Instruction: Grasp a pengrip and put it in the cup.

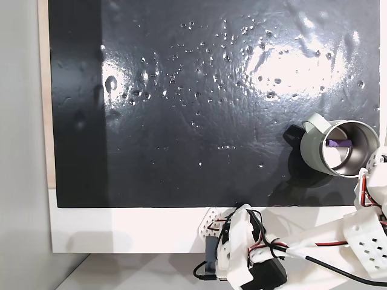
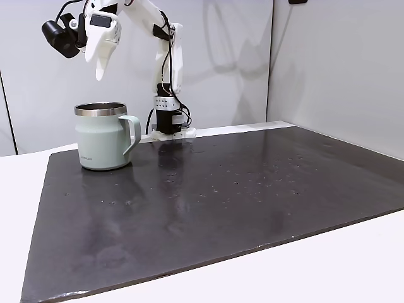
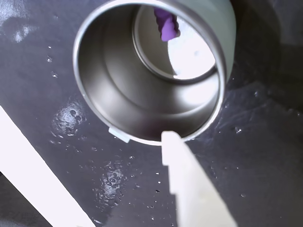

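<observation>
The pale green cup stands upright on the black mat, handle toward the mat's middle. The purple pengrip lies inside it on the steel bottom, and the wrist view shows the pengrip at the far side of the cup. My gripper hangs above the cup, clear of the rim, pointing down. In the wrist view a single white finger reaches the near rim with nothing held, and the jaws look open.
The black mat is wet-looking and bare apart from the cup. The arm's base stands on the white table behind the mat, with cables. In a fixed view the arm lies along the white strip below the mat.
</observation>
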Available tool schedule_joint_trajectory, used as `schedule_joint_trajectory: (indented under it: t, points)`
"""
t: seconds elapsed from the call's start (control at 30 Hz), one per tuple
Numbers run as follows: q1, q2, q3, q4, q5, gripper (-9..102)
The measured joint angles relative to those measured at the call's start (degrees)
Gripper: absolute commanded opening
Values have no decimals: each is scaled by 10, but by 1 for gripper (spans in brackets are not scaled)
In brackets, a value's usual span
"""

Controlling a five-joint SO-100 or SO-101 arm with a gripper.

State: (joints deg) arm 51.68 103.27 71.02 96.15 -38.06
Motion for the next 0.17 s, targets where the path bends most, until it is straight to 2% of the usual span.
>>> schedule_joint_trajectory:
  t: [0.17]
  points:
    - [-9, 5, 6, 0, 0, 37]
